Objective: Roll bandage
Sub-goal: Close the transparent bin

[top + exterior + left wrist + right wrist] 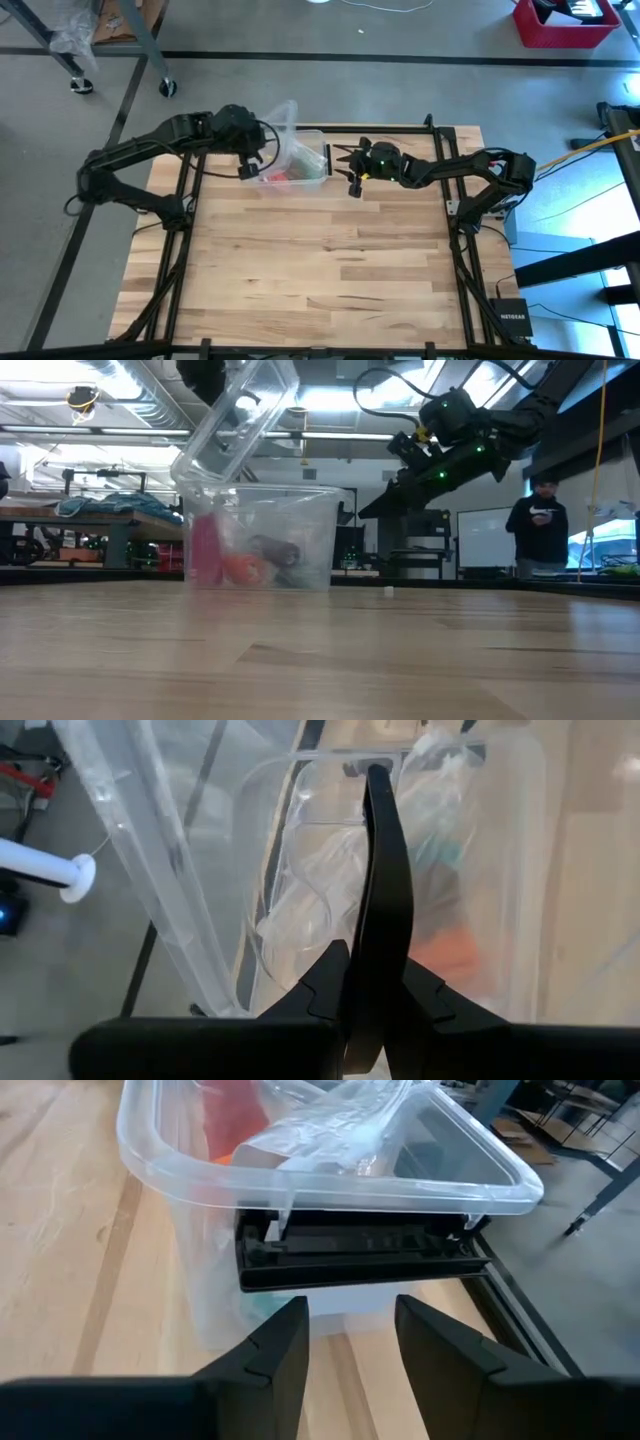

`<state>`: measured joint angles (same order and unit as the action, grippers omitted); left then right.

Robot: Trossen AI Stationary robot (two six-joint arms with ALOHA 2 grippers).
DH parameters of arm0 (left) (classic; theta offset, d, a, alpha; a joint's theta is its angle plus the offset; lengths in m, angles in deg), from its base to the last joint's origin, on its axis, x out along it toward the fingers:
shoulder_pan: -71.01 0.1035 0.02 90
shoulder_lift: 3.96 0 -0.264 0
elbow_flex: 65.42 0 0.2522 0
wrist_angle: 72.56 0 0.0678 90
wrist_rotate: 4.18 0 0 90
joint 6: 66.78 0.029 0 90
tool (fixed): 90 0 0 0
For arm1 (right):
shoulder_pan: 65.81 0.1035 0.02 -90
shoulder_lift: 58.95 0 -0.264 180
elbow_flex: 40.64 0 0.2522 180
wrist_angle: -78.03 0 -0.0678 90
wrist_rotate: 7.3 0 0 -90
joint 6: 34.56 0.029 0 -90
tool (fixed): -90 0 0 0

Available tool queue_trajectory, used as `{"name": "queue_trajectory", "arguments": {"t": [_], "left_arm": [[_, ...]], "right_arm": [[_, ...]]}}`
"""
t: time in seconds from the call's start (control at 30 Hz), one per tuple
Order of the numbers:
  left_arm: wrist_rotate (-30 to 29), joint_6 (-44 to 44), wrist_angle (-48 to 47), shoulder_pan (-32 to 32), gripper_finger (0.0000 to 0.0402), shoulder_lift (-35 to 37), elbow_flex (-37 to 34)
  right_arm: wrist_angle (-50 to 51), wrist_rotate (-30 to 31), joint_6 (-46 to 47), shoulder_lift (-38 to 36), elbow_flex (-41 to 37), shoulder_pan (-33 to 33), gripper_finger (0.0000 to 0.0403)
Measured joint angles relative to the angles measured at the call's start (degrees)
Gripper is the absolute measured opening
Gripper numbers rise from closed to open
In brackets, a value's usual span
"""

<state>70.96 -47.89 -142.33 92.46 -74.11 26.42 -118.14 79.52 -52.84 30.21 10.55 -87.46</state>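
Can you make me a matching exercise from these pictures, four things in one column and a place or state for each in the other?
Things:
1. left gripper
2. right gripper
3. clear plastic box
4. lid

Places or states:
A. stands at the table's far edge, bags inside
B. fingers apart, facing the box's black handle
C. fingers together over the open box
D. tilted up above the box

Pairs: 1-C, 2-B, 3-A, 4-D

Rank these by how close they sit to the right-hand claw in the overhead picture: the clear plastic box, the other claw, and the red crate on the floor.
From the right gripper:
1. Clear plastic box, right beside it, toward the table's middle.
2. Left gripper, just past the box, at its far side.
3. Red crate, off the table, on the floor near the picture's top right corner.
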Motion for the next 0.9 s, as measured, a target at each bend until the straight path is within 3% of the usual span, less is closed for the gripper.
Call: {"name": "queue_trajectory", "arguments": {"t": [0.6, 0.9], "left_arm": [[0.8, -0.7, 8.1, 0.0, 0.0031, -17.9, 0.0], [0.5, -0.7, 12.3, -0.2, 0.0031, -22.5, 0.2]], "right_arm": [[2.1, 0.0, 1.5, 0.0, 0.0, 0.0, 0.0153], [3.6, -0.1, 1.6, 0.0, 0.0, 0.0, 0.0153]]}}
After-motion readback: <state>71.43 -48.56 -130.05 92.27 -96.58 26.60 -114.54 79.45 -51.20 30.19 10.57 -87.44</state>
